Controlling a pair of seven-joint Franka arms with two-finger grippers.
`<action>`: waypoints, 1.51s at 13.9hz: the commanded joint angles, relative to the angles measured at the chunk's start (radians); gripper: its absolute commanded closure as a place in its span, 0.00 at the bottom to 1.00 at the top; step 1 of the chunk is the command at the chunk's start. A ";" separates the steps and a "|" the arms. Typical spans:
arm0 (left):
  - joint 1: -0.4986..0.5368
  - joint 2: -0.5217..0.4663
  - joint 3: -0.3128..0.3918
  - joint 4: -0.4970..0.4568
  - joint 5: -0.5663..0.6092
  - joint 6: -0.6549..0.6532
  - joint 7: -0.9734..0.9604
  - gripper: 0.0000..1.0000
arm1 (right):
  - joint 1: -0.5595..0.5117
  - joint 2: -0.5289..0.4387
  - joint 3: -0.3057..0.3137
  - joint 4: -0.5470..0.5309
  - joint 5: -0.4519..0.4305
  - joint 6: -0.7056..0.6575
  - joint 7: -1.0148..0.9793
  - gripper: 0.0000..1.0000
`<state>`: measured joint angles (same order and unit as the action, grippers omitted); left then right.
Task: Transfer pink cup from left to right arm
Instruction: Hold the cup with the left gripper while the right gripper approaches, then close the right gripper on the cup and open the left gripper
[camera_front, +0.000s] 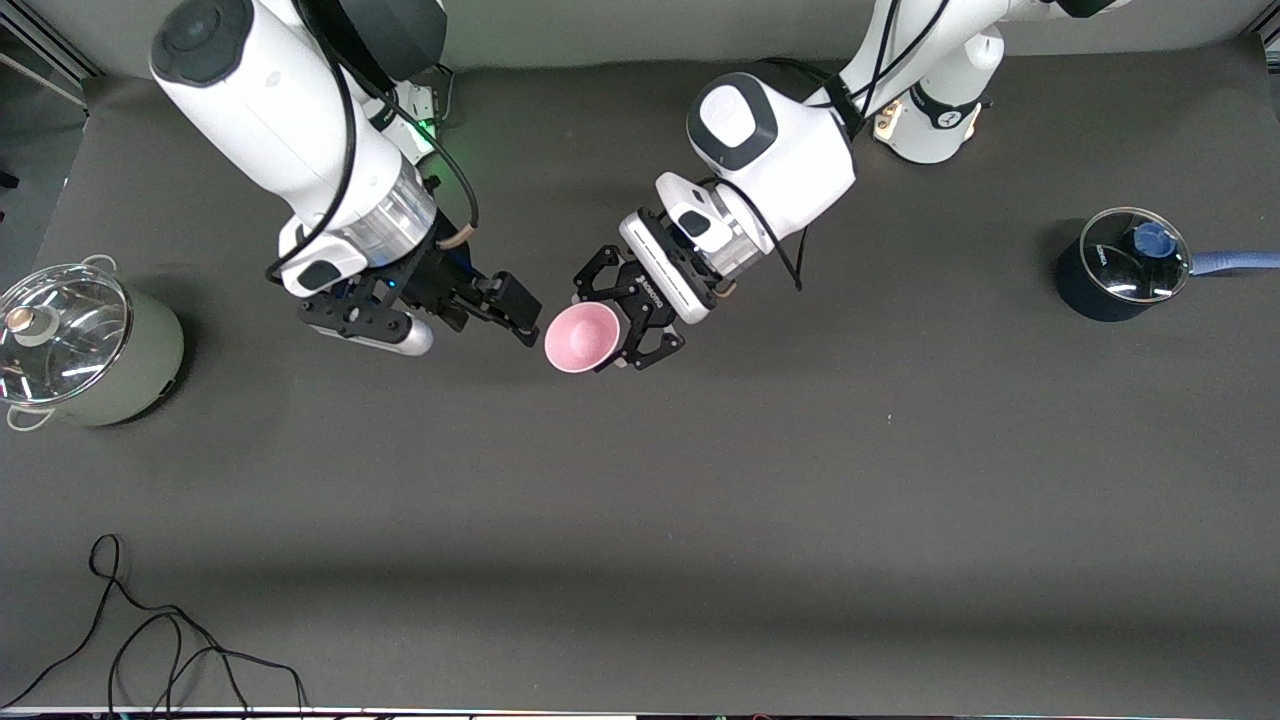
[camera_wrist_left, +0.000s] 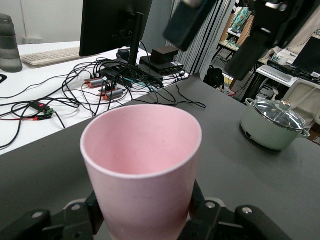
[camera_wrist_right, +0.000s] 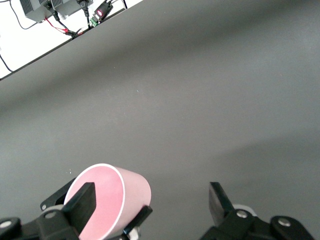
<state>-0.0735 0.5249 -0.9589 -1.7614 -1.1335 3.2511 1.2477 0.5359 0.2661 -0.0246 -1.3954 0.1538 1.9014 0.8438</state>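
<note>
Left gripper (camera_front: 628, 322) around tapered pale pink cup (camera_front: 580, 337) (rim wider).

The pink cup (camera_front: 582, 337) is showing a plain pale pink inside and out, with no pattern, and the black fingers of the left gripper (camera_front: 628, 330) are contrasting with it, as are the black fingers of the right gripper (camera_front: 505, 310); both arms are wearing white shells with dark grey caps. The table (camera_front: 700, 520) is lying dark grey and unpatterned, with a thin black cable (camera_front: 150, 640) curling across it. A pale sage-green pot (camera_front: 85, 345) is carrying a clear glass lid with a silver rim, while a dark blue pot (camera_front: 1115, 265) is carrying a clear lid with a blue knob and a blue handle.
</note>
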 joint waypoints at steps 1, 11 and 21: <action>-0.008 -0.031 0.006 -0.033 -0.005 0.041 0.003 0.72 | 0.024 0.051 -0.006 0.053 -0.007 -0.002 0.024 0.00; -0.037 -0.026 0.005 -0.044 -0.014 0.142 -0.004 0.72 | 0.055 0.114 -0.006 0.045 -0.019 -0.018 0.034 0.00; -0.037 -0.025 0.006 -0.044 -0.012 0.142 -0.004 0.69 | 0.070 0.134 -0.008 0.052 -0.019 -0.064 0.025 1.00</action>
<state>-0.1082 0.5256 -0.9588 -1.7979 -1.1344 3.3804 1.2471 0.6019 0.3951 -0.0197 -1.3636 0.1497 1.8602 0.8621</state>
